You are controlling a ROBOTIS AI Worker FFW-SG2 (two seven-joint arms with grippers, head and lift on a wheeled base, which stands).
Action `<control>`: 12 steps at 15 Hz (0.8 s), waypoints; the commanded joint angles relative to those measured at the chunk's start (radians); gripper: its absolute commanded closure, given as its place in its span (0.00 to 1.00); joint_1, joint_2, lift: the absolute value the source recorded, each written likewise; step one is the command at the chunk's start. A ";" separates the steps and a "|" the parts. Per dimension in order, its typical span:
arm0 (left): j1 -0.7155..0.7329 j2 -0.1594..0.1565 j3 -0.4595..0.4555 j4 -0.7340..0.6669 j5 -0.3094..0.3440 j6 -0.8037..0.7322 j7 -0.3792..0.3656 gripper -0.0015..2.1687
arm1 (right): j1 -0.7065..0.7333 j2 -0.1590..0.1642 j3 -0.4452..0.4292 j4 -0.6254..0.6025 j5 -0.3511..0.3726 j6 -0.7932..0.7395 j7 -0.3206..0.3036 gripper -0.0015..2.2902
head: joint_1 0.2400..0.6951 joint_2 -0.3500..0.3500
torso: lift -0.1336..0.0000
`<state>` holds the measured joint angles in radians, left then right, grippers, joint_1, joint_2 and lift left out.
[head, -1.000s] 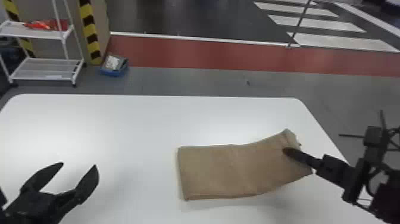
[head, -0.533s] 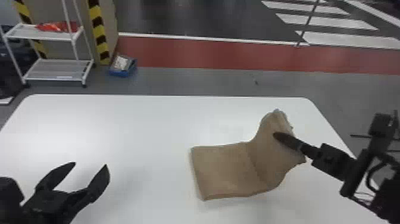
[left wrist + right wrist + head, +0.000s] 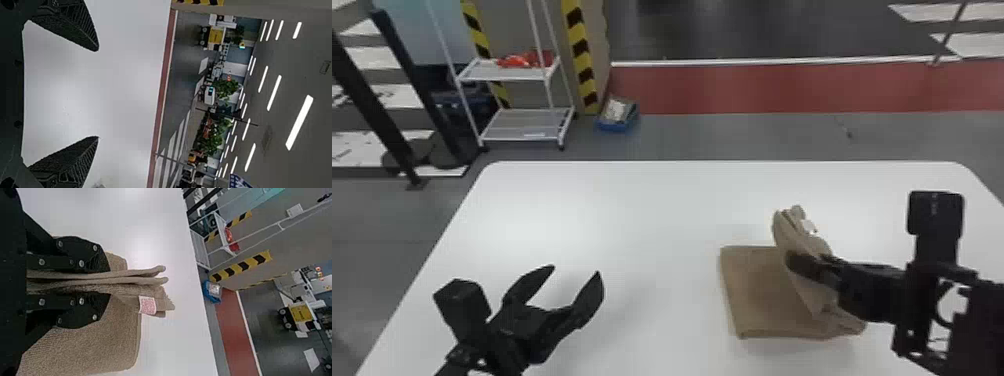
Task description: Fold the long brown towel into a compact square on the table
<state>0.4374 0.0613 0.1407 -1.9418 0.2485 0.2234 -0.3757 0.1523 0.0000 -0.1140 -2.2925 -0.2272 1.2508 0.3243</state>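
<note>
In the head view the towel lay on the white bench, nearer the right edge than the left, its folded lower part flat. A raised part stood up over it, pinched in the right tool; a small white tag stuck out there, too small to read. That tool covered some of the cloth. The left tool was above the bench's left part, fingers wide apart. The bench was smooth and pale, its far corners rounded, its near edge cut off. Past the far edge were grey floor, a red strip, a white rack with something red on it, and a blue bin, contents hard to name.

In the left wrist view the left tool gaped over bare bench surface, its fingers ribbed inside. Green plants and strip lights showed in the hall, and a blue sign with white marks was cut off by the frame.

In the right wrist view the right tool was narrow, gripping several layers of the towel, whose edges poked out past the fingertips. The tag carried lines of reddish print, too fine to make out. A broad part of the cloth spread underneath, partly hidden by the fingers. Beyond were yellow-and-black striped edging and a yellow panel with dark, blurred lettering
</note>
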 commanded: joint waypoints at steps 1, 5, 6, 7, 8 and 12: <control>-0.011 0.000 -0.003 0.012 0.000 0.000 0.000 0.04 | 0.024 0.001 0.042 0.016 0.005 -0.092 0.001 0.02 | 1.00 0.62 | 0.07; -0.019 0.002 -0.001 0.018 0.000 0.000 -0.005 0.04 | 0.061 0.001 0.050 0.048 -0.073 -0.270 0.001 0.03 | 1.00 0.66 | 0.07; -0.020 0.002 -0.001 0.017 0.000 0.000 -0.005 0.04 | 0.053 0.001 0.050 0.064 -0.061 -0.267 0.001 0.04 | 1.00 0.67 | 0.07; -0.019 0.002 -0.001 0.017 0.000 0.003 -0.005 0.04 | 0.042 0.001 0.051 0.087 -0.040 -0.264 0.001 0.14 | 1.00 0.67 | 0.07; -0.019 0.003 -0.001 0.017 0.000 0.003 -0.006 0.04 | 0.042 0.001 0.054 0.096 -0.020 -0.264 0.001 0.29 | 1.00 0.67 | 0.07; -0.022 0.005 -0.003 0.018 0.000 0.003 -0.006 0.04 | 0.038 0.001 0.080 0.140 0.045 -0.224 -0.001 0.88 | 1.00 0.66 | 0.07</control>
<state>0.4172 0.0658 0.1396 -1.9242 0.2485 0.2260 -0.3820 0.1925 0.0000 -0.0493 -2.1680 -0.2066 1.0115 0.3225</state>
